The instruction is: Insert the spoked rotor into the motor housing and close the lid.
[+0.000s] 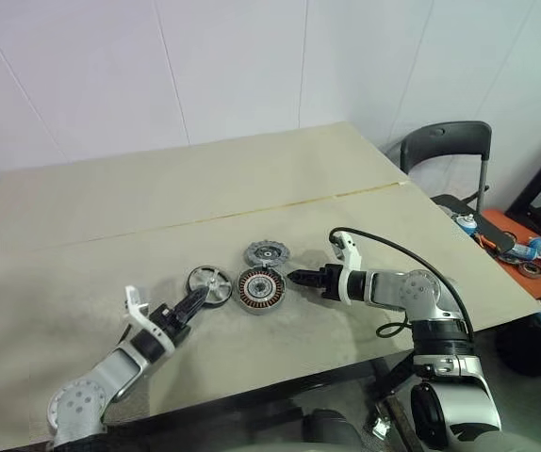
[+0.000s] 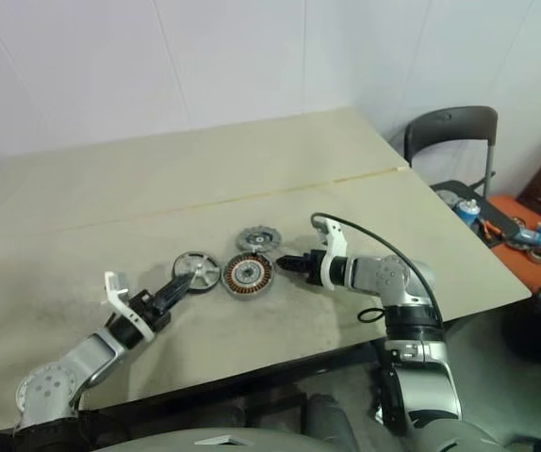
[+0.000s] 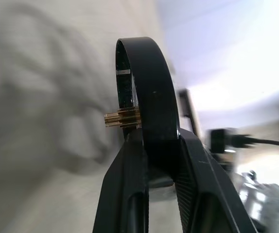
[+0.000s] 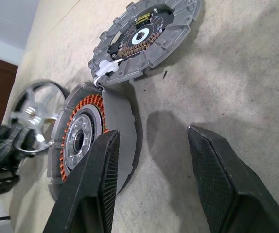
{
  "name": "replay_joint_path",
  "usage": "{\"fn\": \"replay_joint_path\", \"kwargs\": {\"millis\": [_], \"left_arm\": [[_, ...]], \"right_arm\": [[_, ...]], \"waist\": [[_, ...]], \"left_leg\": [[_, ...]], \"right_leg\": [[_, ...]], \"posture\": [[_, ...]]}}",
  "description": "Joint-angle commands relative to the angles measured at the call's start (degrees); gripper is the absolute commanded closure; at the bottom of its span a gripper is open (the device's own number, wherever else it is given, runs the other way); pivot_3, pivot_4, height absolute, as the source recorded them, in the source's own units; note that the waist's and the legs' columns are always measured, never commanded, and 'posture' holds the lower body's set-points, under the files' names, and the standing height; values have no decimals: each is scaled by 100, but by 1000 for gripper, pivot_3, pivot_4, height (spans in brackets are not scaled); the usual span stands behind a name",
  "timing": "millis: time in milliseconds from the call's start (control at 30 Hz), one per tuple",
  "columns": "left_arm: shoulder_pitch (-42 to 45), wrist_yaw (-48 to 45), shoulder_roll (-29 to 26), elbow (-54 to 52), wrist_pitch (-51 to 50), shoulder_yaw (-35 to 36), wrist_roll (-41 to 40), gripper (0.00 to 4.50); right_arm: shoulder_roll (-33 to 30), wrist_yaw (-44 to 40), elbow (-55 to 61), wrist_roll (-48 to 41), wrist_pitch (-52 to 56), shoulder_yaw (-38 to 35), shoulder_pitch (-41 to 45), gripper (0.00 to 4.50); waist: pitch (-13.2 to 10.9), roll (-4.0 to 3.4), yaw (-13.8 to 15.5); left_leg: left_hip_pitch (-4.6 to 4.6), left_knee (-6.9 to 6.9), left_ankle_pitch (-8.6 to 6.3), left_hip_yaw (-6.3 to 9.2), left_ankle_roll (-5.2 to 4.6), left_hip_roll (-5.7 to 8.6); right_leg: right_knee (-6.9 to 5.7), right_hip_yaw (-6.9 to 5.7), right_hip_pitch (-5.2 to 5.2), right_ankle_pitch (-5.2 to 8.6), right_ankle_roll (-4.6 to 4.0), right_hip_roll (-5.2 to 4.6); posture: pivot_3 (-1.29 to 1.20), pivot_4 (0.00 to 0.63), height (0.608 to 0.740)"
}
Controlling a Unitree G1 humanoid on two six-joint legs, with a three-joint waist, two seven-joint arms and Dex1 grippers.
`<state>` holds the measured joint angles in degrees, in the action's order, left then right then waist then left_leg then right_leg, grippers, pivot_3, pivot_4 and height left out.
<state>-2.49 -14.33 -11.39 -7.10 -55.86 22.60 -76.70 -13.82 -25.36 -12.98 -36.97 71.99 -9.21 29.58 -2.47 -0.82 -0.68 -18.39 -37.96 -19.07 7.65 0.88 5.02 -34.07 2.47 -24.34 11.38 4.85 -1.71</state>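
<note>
spoked rotor (image 3: 147, 97) – no legible writing, left gripper (image 3: 151, 160) clamped

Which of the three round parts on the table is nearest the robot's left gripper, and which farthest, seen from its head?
From the left gripper:
1. Spoked rotor, clamped in its fingers.
2. Motor housing, just right of the rotor.
3. Lid, behind the housing.

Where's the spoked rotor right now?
In the left eye view the spoked rotor is clamped on edge in the left gripper, just left of the motor housing on the table.
</note>
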Motion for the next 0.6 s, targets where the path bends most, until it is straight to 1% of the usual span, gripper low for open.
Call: {"fn": "replay_joint_path", "kwargs": {"millis": [33,200,367,500,600], "left_arm": [[409,92,-31,-305,-138,-192,-428,4098],[683,256,-112,-346,-247,-240,-945,4098],[661,273,-347,-201,-299,-238,-1096,4098],[619,343,-285,-184,-387,-432,-1261,4098],[431,361,-262,-183,-484,-636,-1242,4098]], "right_arm": [[-109,-31,-196,9,-288,-300,225,2172],[-279,-203,-159,-61,-299,-304,285,2172],[-257,-124,-85,-23,-309,-269,121,2172],[-249,-97,7,-57,-337,-362,48,2172],[-375,-255,95,-159,-319,-433,44,2172]], "waist": [[0,0,11],[-4,3,7],[-5,3,-2],[-5,4,7],[-5,3,5]], "left_leg": [[-4,0,0,0,-1,2],[-12,6,-1,-1,-2,1],[-10,24,-1,-4,-1,-4],[-10,23,-1,-6,-1,-1],[-9,23,-1,-6,-1,0]], "right_leg": [[0,0,-3,-1,0,-2],[-1,2,-17,-8,-8,-2],[0,8,-25,-8,-12,-1],[0,8,-24,-8,-10,0],[0,8,-23,-7,-9,0]], "posture": [[0,0,740],[0,0,740],[0,0,740],[0,0,740],[0,0,740]]}}
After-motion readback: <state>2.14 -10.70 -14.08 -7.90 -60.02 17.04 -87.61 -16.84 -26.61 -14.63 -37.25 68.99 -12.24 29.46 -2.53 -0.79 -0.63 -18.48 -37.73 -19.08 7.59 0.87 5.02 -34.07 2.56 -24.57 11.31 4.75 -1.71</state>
